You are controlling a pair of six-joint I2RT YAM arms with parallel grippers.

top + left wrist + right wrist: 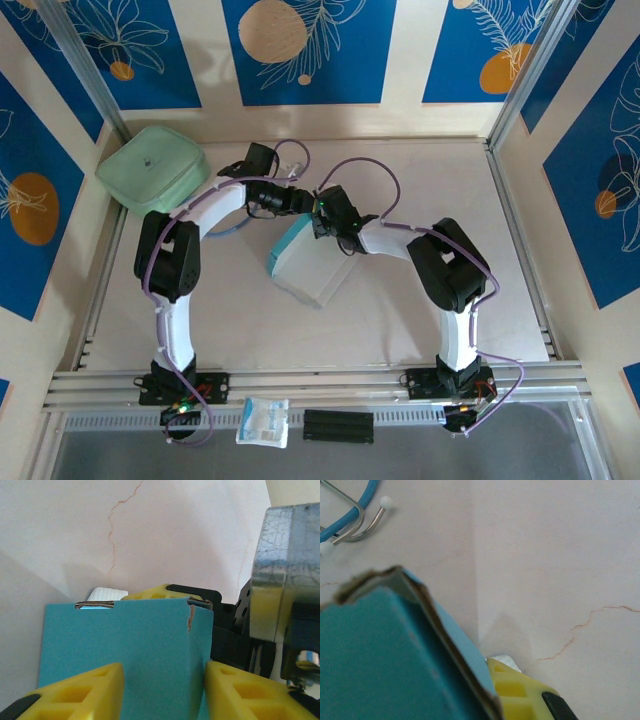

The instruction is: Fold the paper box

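Yellow fingers (75, 692) of the left gripper (162, 695) stand partly apart at the bottom of its wrist view. A raised blue flap of the box (125, 650) shows through the gap, and the fingers look loose on it, not clamped. From above, the box sits half folded in the middle of the table (420, 320), with both grippers meeting at its far edge. There the right gripper (335, 215) is closed, apparently pinching the flap's rim from the other side.

Trouble could come from the nick (190, 620) at the flap's corner: a hard pull or twist by the pinching jaws may rip it further. With one thin pinch as the only hold, the box may slide on the smooth table, or the flap may spring back. Crowded so tightly, the two grippers may also knock each other.
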